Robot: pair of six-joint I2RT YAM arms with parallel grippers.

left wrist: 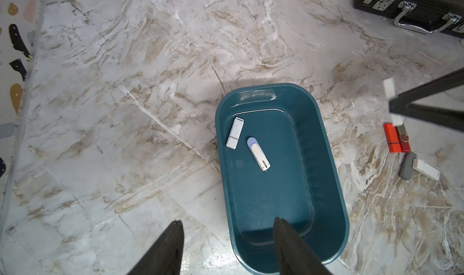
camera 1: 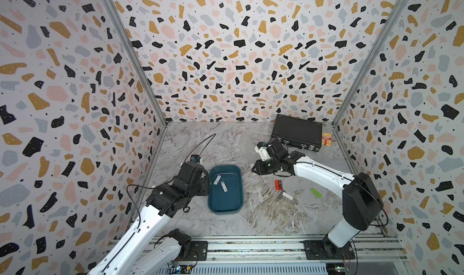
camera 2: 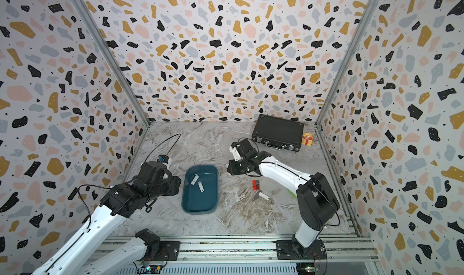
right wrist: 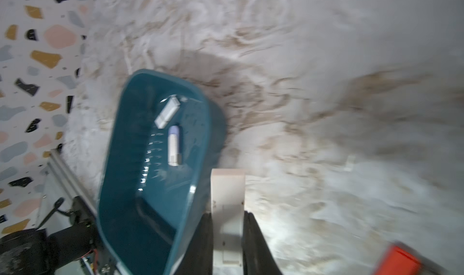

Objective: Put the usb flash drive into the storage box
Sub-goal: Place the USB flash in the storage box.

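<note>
The teal-blue storage box (camera 1: 226, 201) (camera 2: 199, 203) lies in the middle of the marble table. Inside it are a white usb flash drive (left wrist: 235, 133) and a white-and-lavender one (left wrist: 258, 153). My right gripper (right wrist: 227, 213) is shut on another white usb flash drive (right wrist: 227, 188), also seen in the left wrist view (left wrist: 389, 89). It hangs just right of the box's far corner (camera 1: 253, 167), outside the rim. My left gripper (left wrist: 227, 220) is open and empty, its jaws well above the table at the box's left side (camera 1: 205, 183).
Loose drives lie right of the box: a red pair (camera 1: 278, 184), a grey one, a white one (camera 1: 285, 195) and a green one (camera 1: 316, 193). A black briefcase (camera 1: 297, 133) with a small orange carton (camera 1: 326, 138) beside it stands at the back right. Patterned walls close in three sides.
</note>
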